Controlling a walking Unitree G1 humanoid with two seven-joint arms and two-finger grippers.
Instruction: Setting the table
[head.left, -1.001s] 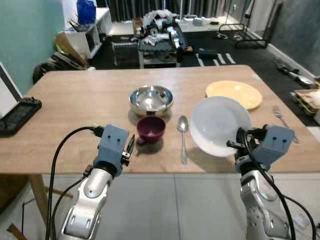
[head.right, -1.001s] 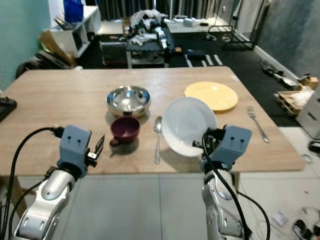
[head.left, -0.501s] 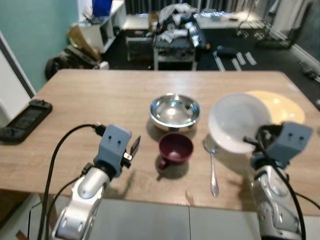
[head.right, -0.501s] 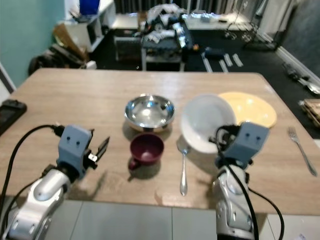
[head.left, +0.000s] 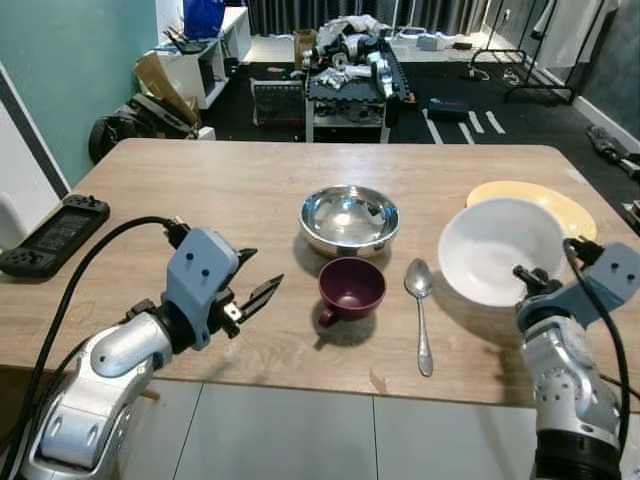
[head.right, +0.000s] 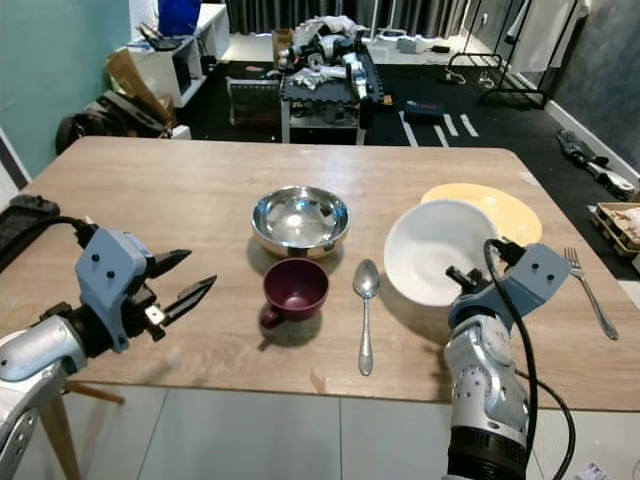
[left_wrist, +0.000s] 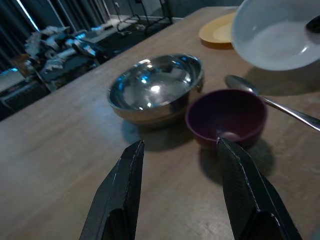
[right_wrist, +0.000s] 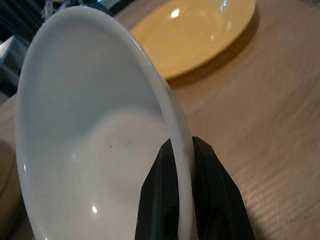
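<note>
Spanning a cluttered room, wooden table (head.left: 200, 200); right gripper (right_wrist: 181, 165) pinches white bowl (head.left: 495, 250), left gripper (head.right: 185, 277) gapes.

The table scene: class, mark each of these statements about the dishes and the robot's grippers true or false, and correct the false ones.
1. The right gripper grips the white bowl by its rim. True.
2. The spoon lies inside the steel bowl. False: it lies on the table, right of the maroon cup.
3. The left gripper has its jaws open. True.
4. The yellow plate sits left of the steel bowl. False: it sits to the right.
</note>
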